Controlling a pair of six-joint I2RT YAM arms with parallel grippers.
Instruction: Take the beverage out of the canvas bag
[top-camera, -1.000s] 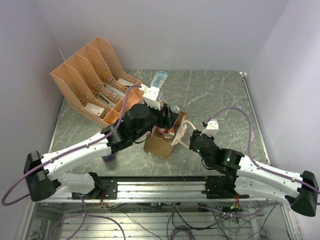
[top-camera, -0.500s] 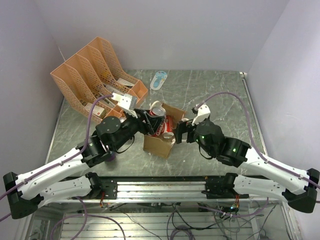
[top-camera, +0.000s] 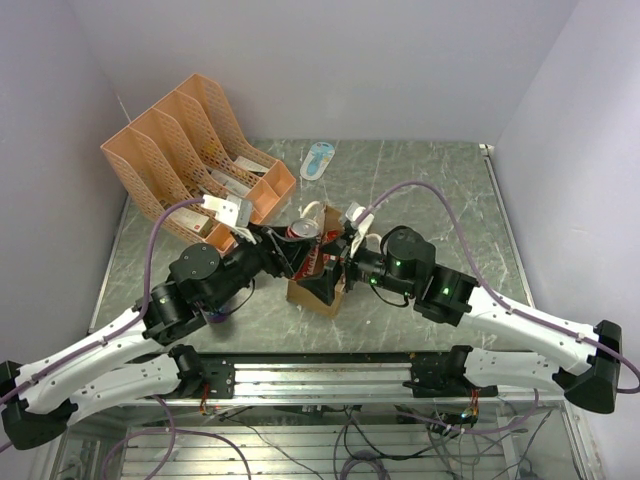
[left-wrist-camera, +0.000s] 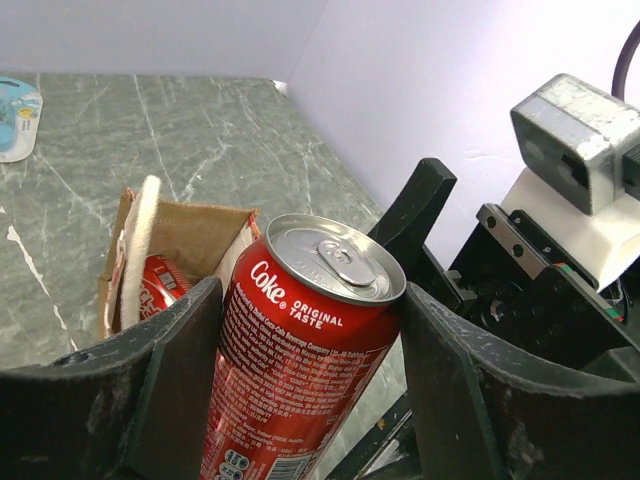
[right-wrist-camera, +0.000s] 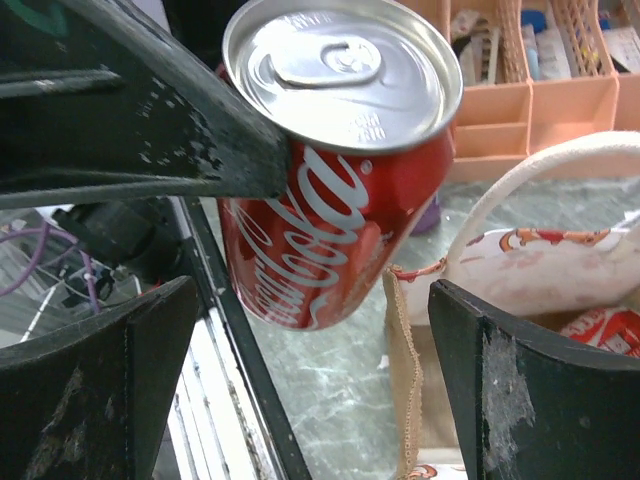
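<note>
One red Coke can (left-wrist-camera: 310, 340) sits clamped in the left gripper (left-wrist-camera: 310, 300), clear above the canvas bag's (left-wrist-camera: 185, 222) open rim. The right gripper (right-wrist-camera: 312, 290) gapes wide around it, untouching, holding nothing. Bare table (top-camera: 430, 190) spreads from 12 to 3 o'clock; an orange rack (top-camera: 190, 150) crowds 10 o'clock.

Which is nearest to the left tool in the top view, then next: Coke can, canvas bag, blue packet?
1. Coke can, held in the left tool.
2. Canvas bag, right beside the can.
3. Blue packet, farthest back, centre.
</note>
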